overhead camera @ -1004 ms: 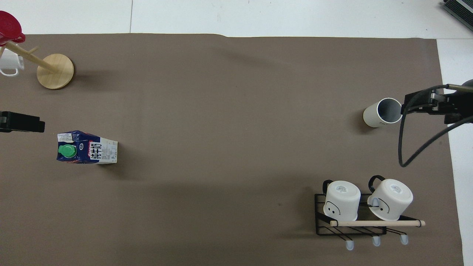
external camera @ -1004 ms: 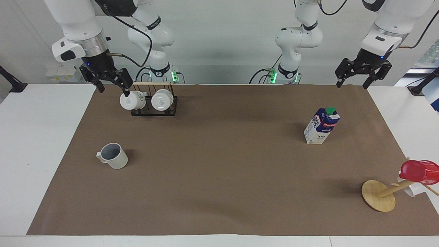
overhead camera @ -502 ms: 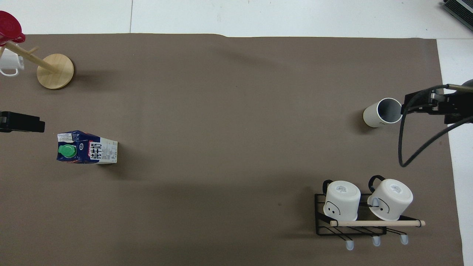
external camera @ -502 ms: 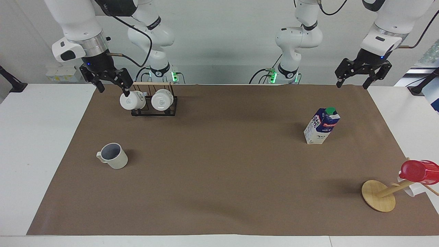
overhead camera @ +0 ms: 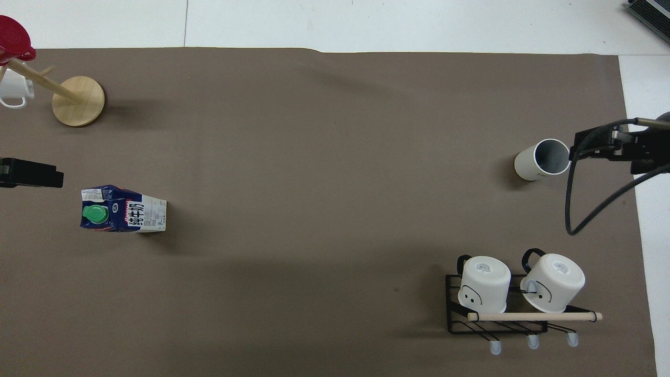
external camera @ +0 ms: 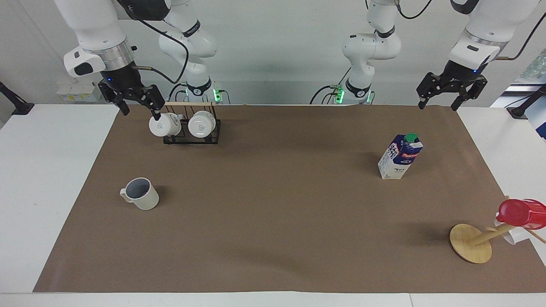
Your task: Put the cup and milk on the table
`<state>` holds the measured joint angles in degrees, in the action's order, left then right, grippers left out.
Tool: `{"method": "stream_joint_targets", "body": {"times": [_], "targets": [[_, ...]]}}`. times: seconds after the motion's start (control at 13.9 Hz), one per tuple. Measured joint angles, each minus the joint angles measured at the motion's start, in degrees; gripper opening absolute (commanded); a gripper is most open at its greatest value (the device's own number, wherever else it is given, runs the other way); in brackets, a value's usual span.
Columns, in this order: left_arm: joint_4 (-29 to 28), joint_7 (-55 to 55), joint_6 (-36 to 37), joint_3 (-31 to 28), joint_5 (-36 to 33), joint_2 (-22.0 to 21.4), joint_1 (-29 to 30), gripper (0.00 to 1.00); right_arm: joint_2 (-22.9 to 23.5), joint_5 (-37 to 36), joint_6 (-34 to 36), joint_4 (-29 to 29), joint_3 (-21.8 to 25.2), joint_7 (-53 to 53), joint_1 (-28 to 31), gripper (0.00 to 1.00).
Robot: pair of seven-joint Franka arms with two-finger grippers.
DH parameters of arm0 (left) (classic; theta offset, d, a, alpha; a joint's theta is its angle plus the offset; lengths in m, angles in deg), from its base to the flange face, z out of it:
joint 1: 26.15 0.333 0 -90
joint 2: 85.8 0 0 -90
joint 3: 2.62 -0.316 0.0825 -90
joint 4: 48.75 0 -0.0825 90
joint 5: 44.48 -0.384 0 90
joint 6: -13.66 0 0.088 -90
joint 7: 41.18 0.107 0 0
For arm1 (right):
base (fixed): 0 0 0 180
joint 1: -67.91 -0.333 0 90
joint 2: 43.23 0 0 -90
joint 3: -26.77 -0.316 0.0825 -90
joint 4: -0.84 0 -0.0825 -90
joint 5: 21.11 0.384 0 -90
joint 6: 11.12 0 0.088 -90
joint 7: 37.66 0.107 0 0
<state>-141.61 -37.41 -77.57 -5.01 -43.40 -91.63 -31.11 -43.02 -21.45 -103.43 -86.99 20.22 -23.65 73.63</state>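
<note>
While both grippers' fingers [external camera: 124,109] [external camera: 460,102] spread empty, matte cup [external camera: 141,194], gable-top milk [external camera: 400,156] upright on papered table [external camera: 25,179]

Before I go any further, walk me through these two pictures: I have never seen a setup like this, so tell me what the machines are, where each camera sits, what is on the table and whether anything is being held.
These are two white robot arms, each ending in a black two-finger gripper. One picture looks at them from across the table; the other looks steeply down from above their own end.

The left gripper and the right gripper both hang open in the air and hold nothing.

On the table, covered by a brown paper sheet, stand the cup, an off-white mug, toward the right arm's end, and the milk, a blue-and-white carton, toward the left arm's end. Both are upright and apart from the grippers.

Also there: a black wire rack carrying two white mugs, and a wooden stand bearing a red cup.
</note>
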Motion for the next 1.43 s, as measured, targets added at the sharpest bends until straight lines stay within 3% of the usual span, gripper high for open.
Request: {"method": "stream_joint_targets", "body": {"times": [0.79,1.43], "targets": [[0.0,0.0,0.0,0.0,0.0,0.0,0.0,1.00,6.9,-1.1,-9.5,-0.7,0.1,-0.1,0.7,1.00],[0.0,-0.1,2.4,1.0,0.0,0.0,0.0,1.00,9.0,-1.2,-19.7,-9.4,0.2,-3.8,1.4,1.00]]}}
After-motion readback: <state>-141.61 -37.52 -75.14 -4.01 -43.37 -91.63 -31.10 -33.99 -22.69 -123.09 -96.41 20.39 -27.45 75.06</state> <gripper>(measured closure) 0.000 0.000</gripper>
